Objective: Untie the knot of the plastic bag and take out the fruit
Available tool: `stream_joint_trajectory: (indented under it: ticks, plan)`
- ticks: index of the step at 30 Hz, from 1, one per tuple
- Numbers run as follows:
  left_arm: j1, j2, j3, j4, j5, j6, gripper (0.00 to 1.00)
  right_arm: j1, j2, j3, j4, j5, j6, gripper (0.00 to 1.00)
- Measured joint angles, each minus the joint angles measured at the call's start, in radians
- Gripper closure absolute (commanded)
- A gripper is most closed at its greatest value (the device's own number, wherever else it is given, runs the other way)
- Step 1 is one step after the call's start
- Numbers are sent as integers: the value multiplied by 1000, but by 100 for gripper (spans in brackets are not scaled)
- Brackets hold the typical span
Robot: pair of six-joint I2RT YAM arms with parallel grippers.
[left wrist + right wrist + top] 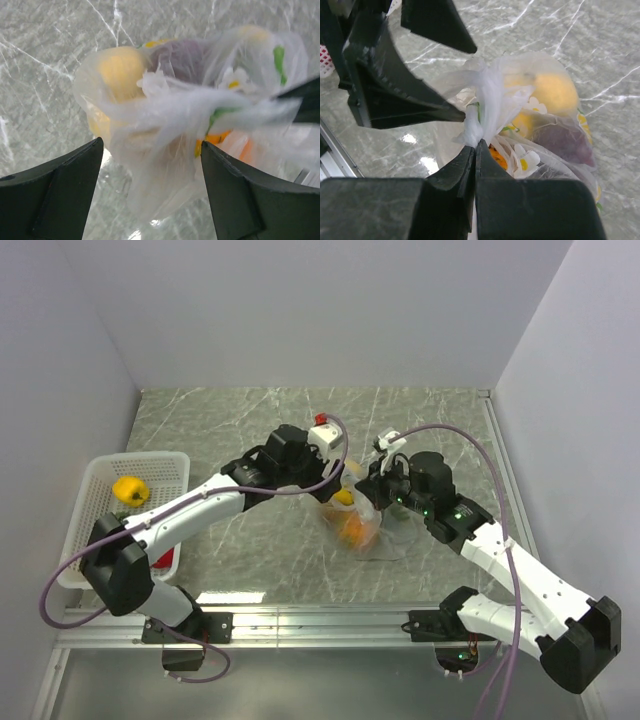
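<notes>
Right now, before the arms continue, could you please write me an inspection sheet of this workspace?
Surface: grey marbled table, glossy.
Job's things: plastic bag at centre, knot tied, fruit inside.
Clutter: white basket at left holding a yellow item and a red item.
Grippers: left gripper open, astride the bag; right gripper shut on the knot.
Cables: purple cables looping along both arms.
Surroundings: white walls on three sides; metal rail at near edge.
</notes>
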Motion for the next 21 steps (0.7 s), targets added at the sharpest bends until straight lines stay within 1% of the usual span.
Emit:
stream_joint_trajectory:
  ticks: [1, 6, 9, 10, 11, 12, 13, 15, 16, 19, 21]
  plan:
    - [0, -6, -3, -10, 10, 9, 19, 0, -4, 0, 1, 2, -1, 100]
    - [0, -51, -32, -30, 28, 52, 24, 2, -13, 0, 4, 7, -2, 100]
    - [0, -39, -30, -28, 12, 51, 33, 11, -13, 0, 4, 8, -6, 100]
    - [0, -29, -29, -24, 6, 44, 40, 17, -13, 0, 3, 9, -8, 100]
    - [0, -21, -28, -22, 2, 38, 44, 22, -13, 0, 3, 11, -9, 100]
    - [0, -10, -28, -15, -1, 28, 51, 27, -13, 0, 2, 13, -11, 100]
    - [0, -2, -28, -6, -5, 19, 69, 32, -13, 0, 1, 16, -12, 100]
    - [0, 14, -28, 7, -23, -9, 97, 36, -13, 0, -1, 23, -11, 97]
    - [0, 19, -28, 12, -34, -24, 100, 37, -13, 0, -1, 32, -11, 97]
    - [0, 19, -28, 21, -142, -88, 100, 39, -23, -6, 5, 84, 1, 96]
    - [19, 13, -28, 20, -197, -147, 99, 40, -49, -29, 18, 129, 18, 96]
